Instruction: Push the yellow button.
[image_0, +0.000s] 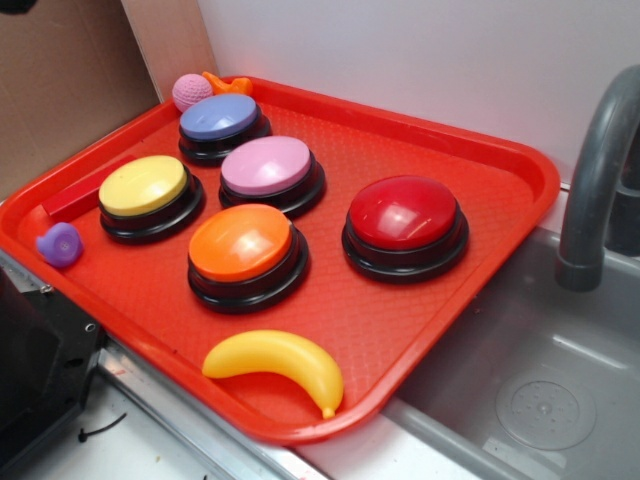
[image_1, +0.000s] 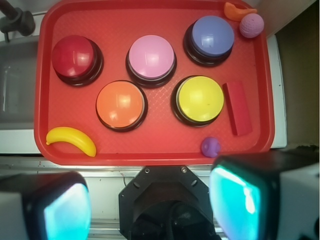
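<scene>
While the red tray (image_0: 520, 165) sits on the counter beside a grey sink (image_0: 560, 400), we see five domed push buttons on it, each on a black round base. The yellow button (image_1: 200, 99) lies in the row nearer the robot in the wrist view, toward that picture's right, untouched and with nothing above it. In the exterior view it appears at the tray's left side (image_0: 143, 186).

Just beside it, toward the left of the wrist picture, stands the orange button (image_1: 120, 103). Behind those two we find the pink button (image_1: 151, 57) in the middle, the blue-violet button (image_1: 212, 36) to the right and the dark red button (image_1: 74, 56) to the left.

A flat red block (image_1: 237, 108) lies close to the yellow button on its other side, near the tray's edge, apart from the button's base. A small purple toy (image_1: 210, 146) rests in front of the yellow button near the rim. A yellow plastic banana (image_1: 71, 140) lies at the near left corner in the wrist view, well apart from the yellow button. In the far corner a pink textured ball (image_1: 251, 25) sits next to a small orange piece (image_1: 236, 10).

The gripper (image_1: 150, 202) hangs back over the counter edge, short of the tray. Its fingers (image_1: 235, 200) stand spread wide, blurred at the bottom of the wrist picture, with nothing between them.
</scene>
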